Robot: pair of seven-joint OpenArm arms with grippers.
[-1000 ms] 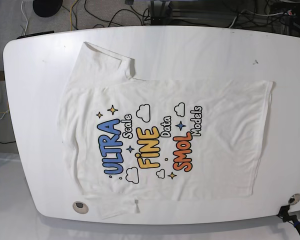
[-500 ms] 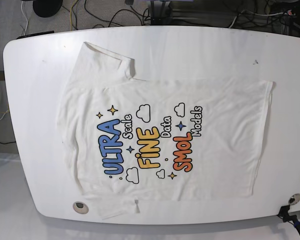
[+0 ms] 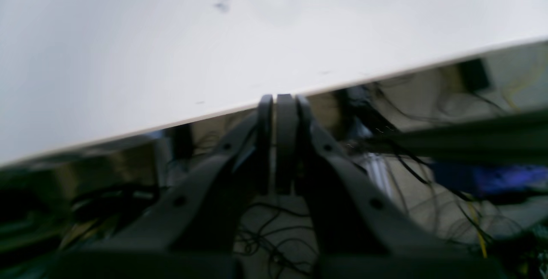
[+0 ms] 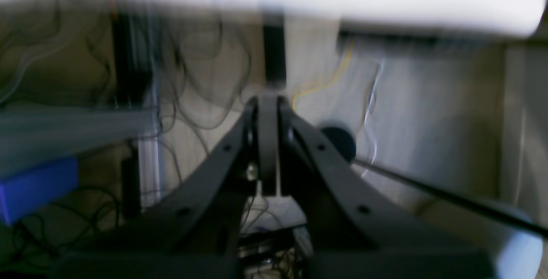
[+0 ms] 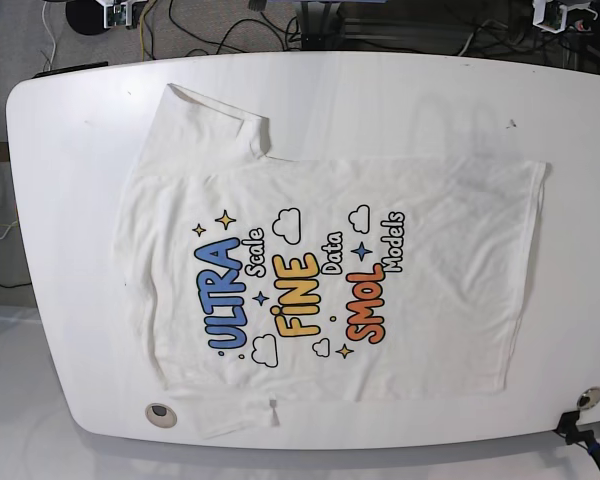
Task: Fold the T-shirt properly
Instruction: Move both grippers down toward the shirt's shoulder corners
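Observation:
The white T-shirt [image 5: 330, 270] lies flat and print side up on the white table [image 5: 400, 95], collar toward the left and hem toward the right. One sleeve [image 5: 205, 120] spreads at the back left; the other [image 5: 245, 420] reaches the front edge. My left gripper [image 3: 280, 99] is shut and empty, beyond the table's far edge, and shows at the top right of the base view [image 5: 560, 12]. My right gripper [image 4: 267, 99] is shut and empty, off the table, and shows at the top left of the base view [image 5: 118, 12]. Neither wrist view shows the shirt.
A round metal insert [image 5: 159, 411] sits in the table near the front left edge. A black clamp [image 5: 575, 428] is at the front right corner. Cables and a dark frame [image 5: 380, 25] lie on the floor behind the table.
Parts of both arms have come into the top edge of the base view, left and right. The T-shirt has not moved.

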